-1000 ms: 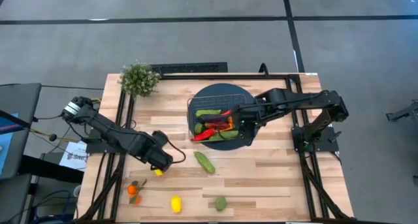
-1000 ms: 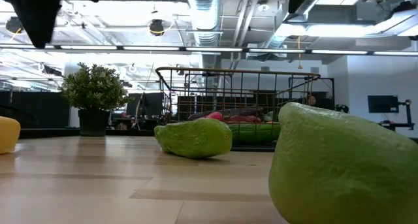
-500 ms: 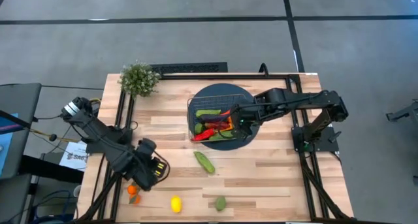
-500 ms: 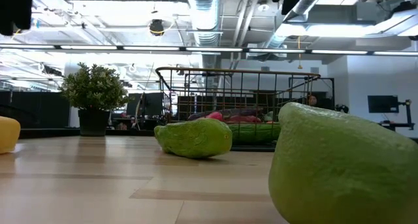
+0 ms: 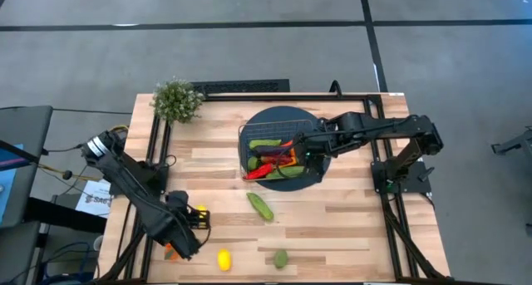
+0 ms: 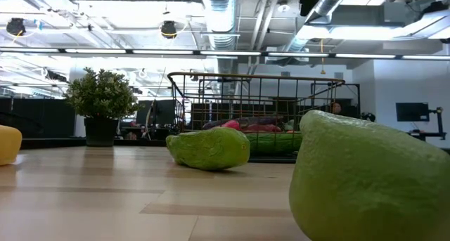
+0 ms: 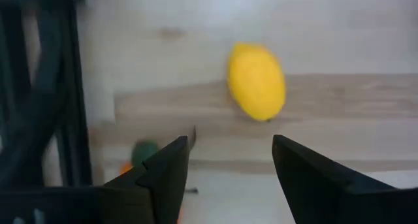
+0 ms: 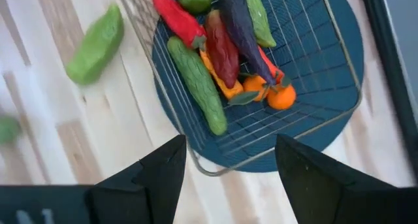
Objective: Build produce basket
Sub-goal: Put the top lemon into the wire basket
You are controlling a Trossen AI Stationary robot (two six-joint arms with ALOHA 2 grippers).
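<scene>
The wire basket [image 5: 274, 152] stands on a round blue mat [image 5: 293, 179] and holds a cucumber [image 8: 196, 83], a red pepper [image 8: 176, 18], an eggplant [image 8: 241, 28], small oranges [image 8: 281, 96] and other produce. My right gripper [image 8: 228, 165] hangs open above its right side. On the table lie a green cucumber [image 5: 260, 206], two lemons [image 5: 224, 259], a lime [image 5: 281, 258] and two small oranges [image 5: 169, 251]. My left gripper [image 5: 179, 238] points down, open, above the near left corner, with an orange [image 7: 140, 155] beside one finger and a lemon [image 7: 256, 80] farther off.
A bushy potted plant [image 5: 176, 100] stands at the far left corner. In the low view the lime [image 6: 373, 178] fills the near right. A dark frame rail [image 5: 141, 227] runs along the table's left edge close to my left arm.
My left gripper has swung from the middle left of the table toward the near left corner, sinking a little and rolling about its own axis, and has left the low view. The produce and the basket have stayed where they were.
</scene>
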